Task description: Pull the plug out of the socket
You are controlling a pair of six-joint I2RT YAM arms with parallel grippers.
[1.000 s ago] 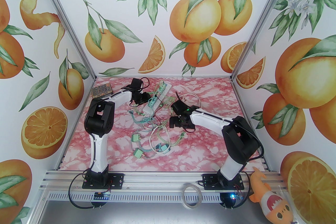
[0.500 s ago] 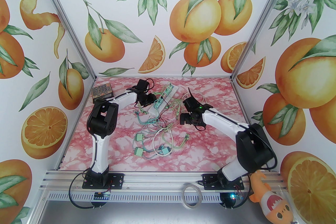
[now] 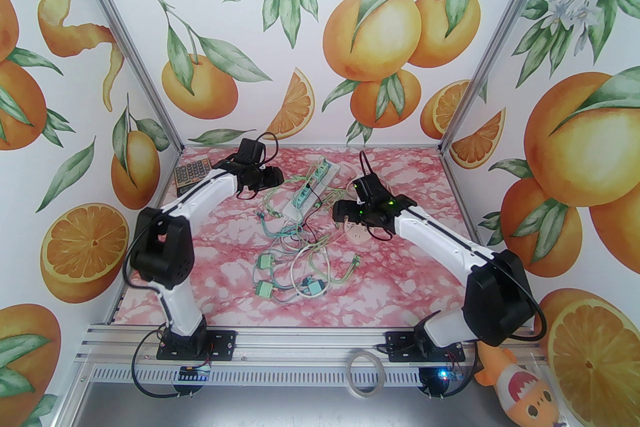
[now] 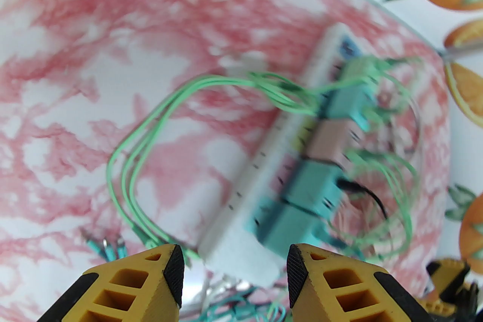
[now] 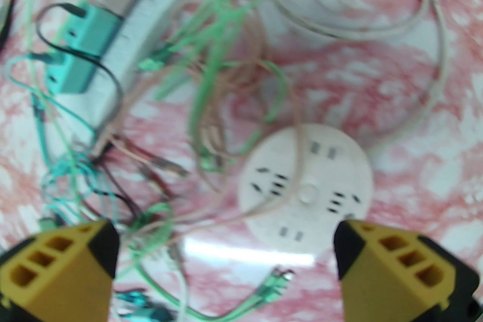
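Both jaws spread — nothing held
We see the strip (image 4: 241, 207) and its plugs (image 4: 298, 222) just ahead of the left gripper (image 4: 236, 267), a round socket (image 5: 305, 184) ahead of the right gripper (image 5: 225, 248).

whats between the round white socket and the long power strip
A tangle of green and pinkish wires lies between the round socket and the power strip, clearest in the right wrist view.

A robot lab booth was suggested: arms (image 3: 202, 191) were bolted to an aluminium rail (image 3: 300, 340), enclosed by orange-printed panels (image 3: 300, 64).
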